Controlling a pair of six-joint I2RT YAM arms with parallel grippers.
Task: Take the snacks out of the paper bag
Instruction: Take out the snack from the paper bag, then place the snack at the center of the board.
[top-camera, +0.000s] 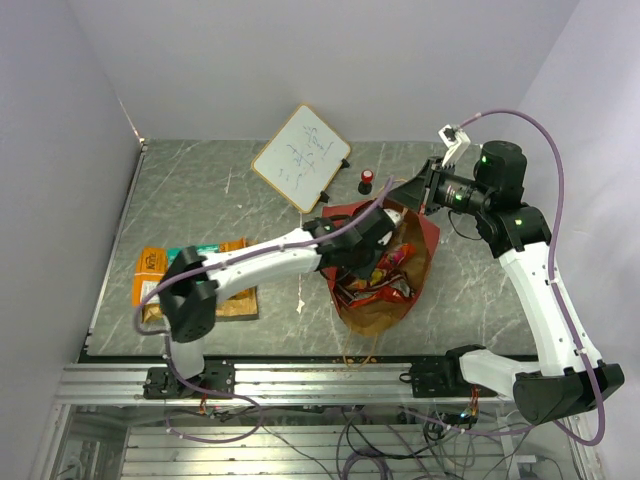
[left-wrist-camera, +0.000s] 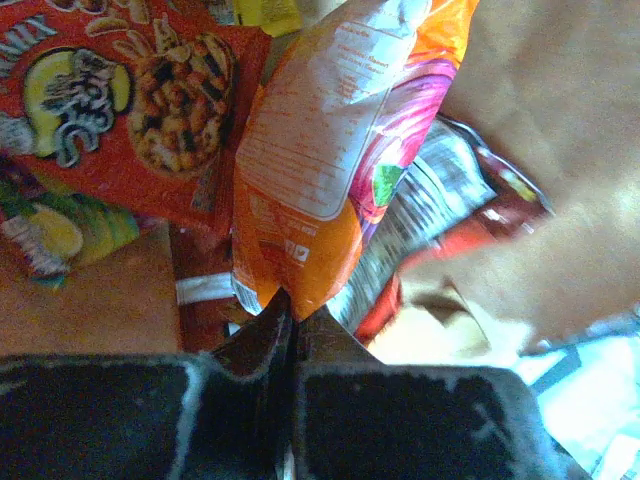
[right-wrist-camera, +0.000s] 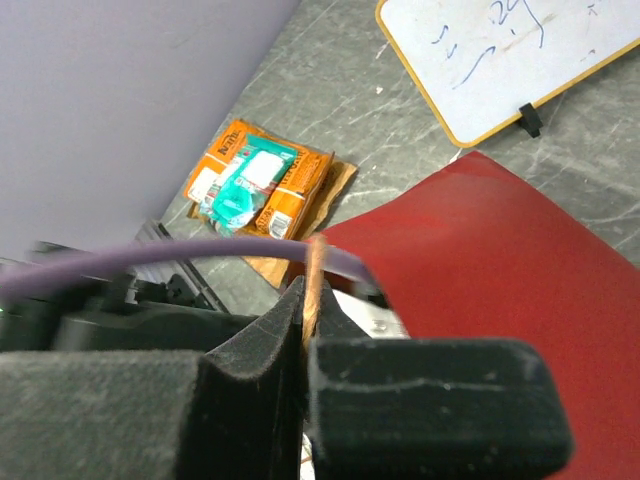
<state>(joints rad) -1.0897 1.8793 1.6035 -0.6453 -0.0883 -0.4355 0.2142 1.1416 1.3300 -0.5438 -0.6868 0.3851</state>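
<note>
Paper bag (top-camera: 380, 315) is laid open on the counter (top-camera: 470, 290), right of centre, with packets visible inside. Left pincer (left-wrist-camera: 293, 312) is clenched on the lower corner of an orange packet (left-wrist-camera: 330, 150) within the bag. Right pincer (right-wrist-camera: 305, 300) is clenched on the bag's thin tan handle (right-wrist-camera: 316, 262). Removed packets (top-camera: 190, 272) are stacked at the counter's left, well apart from the bag.

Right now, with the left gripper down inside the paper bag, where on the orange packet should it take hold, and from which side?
Grip the orange packet by its thin pointed corner, coming in through the mouth of the paper bag. That corner points at the left gripper and sticks out free, while other packets crowd its sides. The jaws look shut on it.
</note>
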